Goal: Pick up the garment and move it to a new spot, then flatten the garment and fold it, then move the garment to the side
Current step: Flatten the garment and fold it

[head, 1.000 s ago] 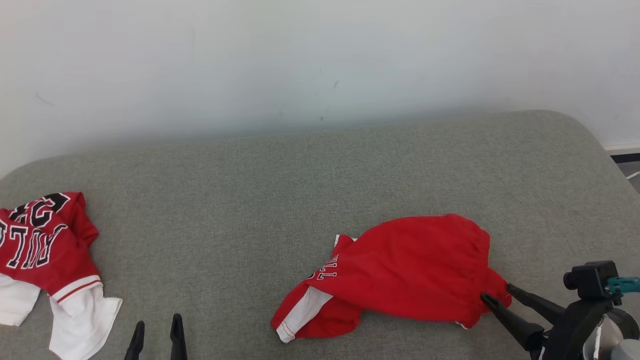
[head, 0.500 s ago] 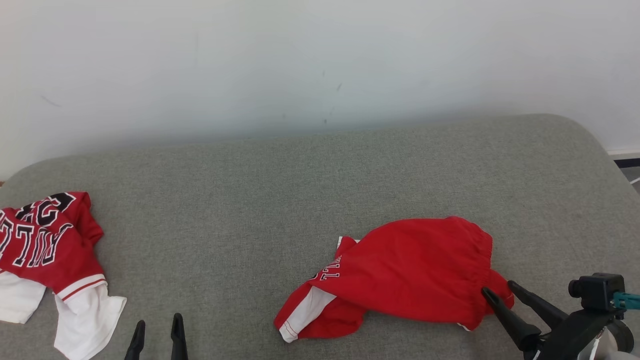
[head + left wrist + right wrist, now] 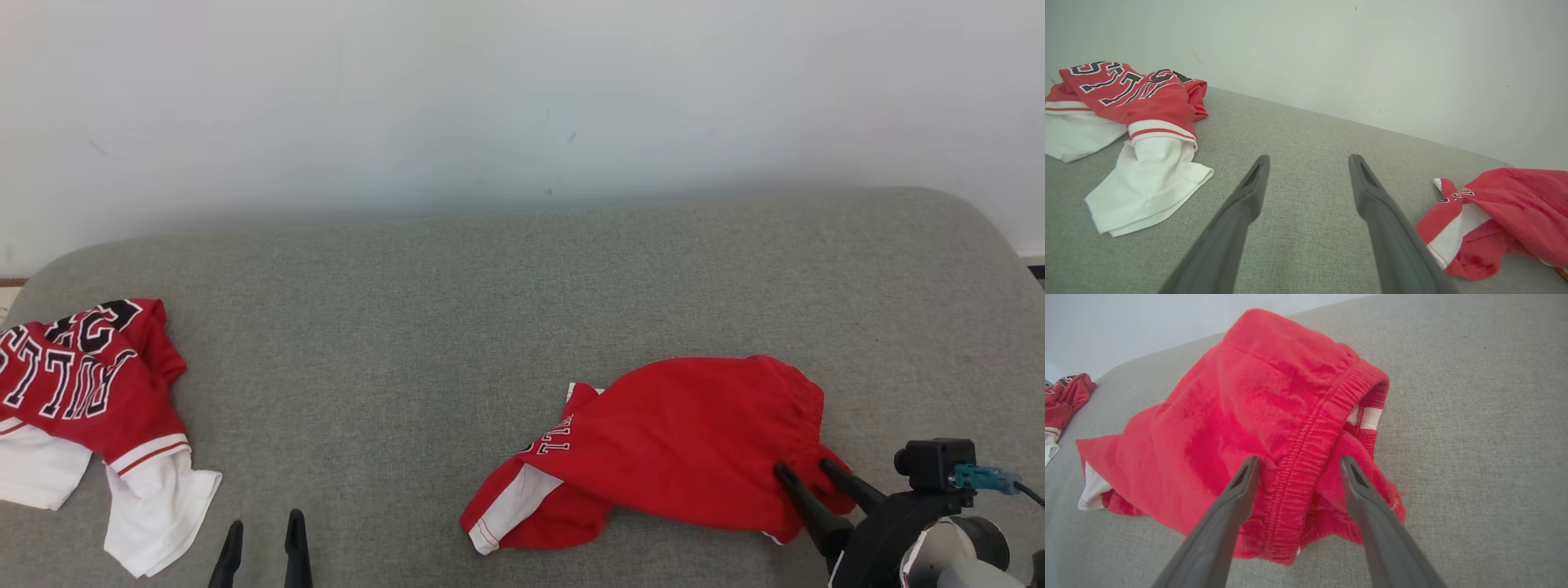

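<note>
Crumpled red shorts (image 3: 678, 445) with white side panels lie on the grey cushion, right of centre. They also appear in the right wrist view (image 3: 1257, 416) and at the right edge of the left wrist view (image 3: 1498, 216). My right gripper (image 3: 804, 469) is open, its two fingers straddling the shorts' elastic waistband (image 3: 1306, 457) at the garment's right end (image 3: 1298, 463). My left gripper (image 3: 265, 527) stands open at the lower left over bare cushion (image 3: 1308, 161), holding nothing.
A second garment, a red and white jersey (image 3: 90, 400) with black lettering, lies crumpled at the cushion's left end (image 3: 1135, 118). The grey cushion (image 3: 457, 327) ends at a pale wall (image 3: 522, 98) behind. Its rounded right edge (image 3: 996, 245) is near my right arm.
The head camera has shifted, sliding the scene rightward. My right gripper has advanced onto the shorts' waistband, fingers now on either side of it. The left gripper stays put.
</note>
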